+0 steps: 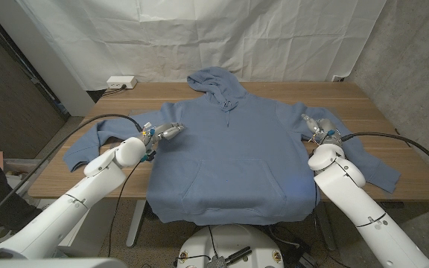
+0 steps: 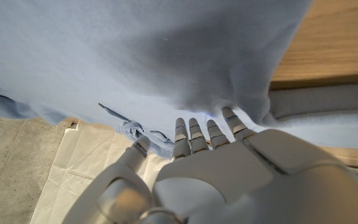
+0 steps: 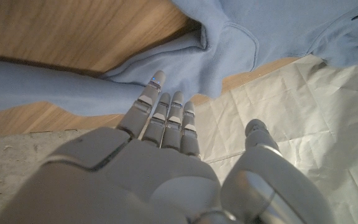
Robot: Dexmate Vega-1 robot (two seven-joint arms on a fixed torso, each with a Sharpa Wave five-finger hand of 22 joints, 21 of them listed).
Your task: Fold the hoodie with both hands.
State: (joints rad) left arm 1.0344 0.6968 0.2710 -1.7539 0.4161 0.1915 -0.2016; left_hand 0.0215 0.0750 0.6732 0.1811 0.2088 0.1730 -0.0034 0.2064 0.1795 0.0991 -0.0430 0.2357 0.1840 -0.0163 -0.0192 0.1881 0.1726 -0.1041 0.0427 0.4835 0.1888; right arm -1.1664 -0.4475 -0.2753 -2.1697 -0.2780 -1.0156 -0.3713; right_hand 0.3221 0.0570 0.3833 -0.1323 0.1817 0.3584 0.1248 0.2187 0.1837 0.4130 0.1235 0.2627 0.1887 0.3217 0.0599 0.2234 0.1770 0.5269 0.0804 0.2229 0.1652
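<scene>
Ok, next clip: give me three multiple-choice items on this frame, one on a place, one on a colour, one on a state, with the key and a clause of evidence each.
1. Where does the hoodie's hood point?
A. Toward the table's far edge
B. Toward the robot
C. Toward the robot's left

2. What colour is the hoodie?
A. Red
B. Blue
C. Black

3. What are the two hands doing?
A. Both lift the hoodie high off the table
B. Both open, fingers extended, nothing held
C. Both clench a sleeve

Key:
1 A: in the head view the hood lies by the far edge of the table, hem near the robot.
2 B: the fabric is light blue in every view.
3 B: the left hand and the right hand show straight, spread fingers with no cloth pinched.
</scene>
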